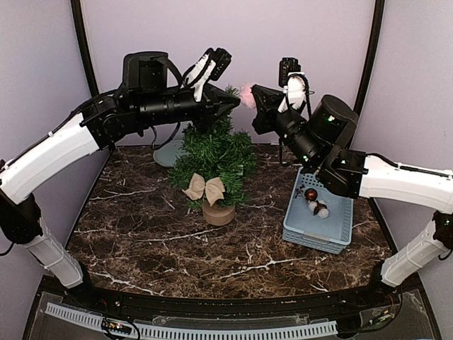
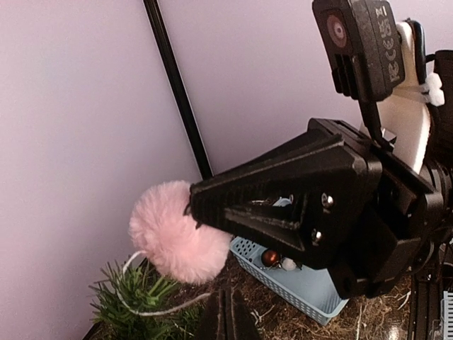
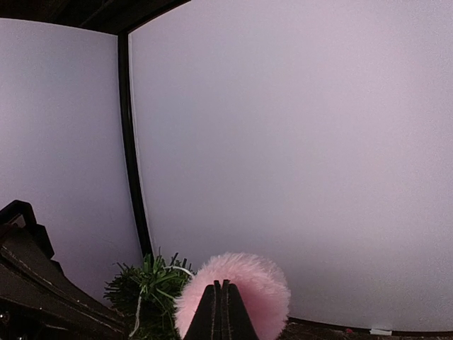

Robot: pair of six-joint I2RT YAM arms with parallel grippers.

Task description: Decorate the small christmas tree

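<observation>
**2 grippers tip to tip over the treetop, 1 pinching a pink pom-pom**

On the dark marble table [image 1: 141, 234], the small christmas tree [image 1: 212, 152] stood upright on its stump, with a beige bow [image 1: 204, 188] low on its front. A blue basket [image 1: 311, 237] sat to its right. At the treetop, the left gripper [image 1: 232, 103] had its jaws pressed together. Facing it, the right gripper [image 1: 255, 95] pinched a pink pom-pom [image 2: 173, 234], its white string [image 2: 152, 310] looping across to the left gripper's closed tips.
</observation>
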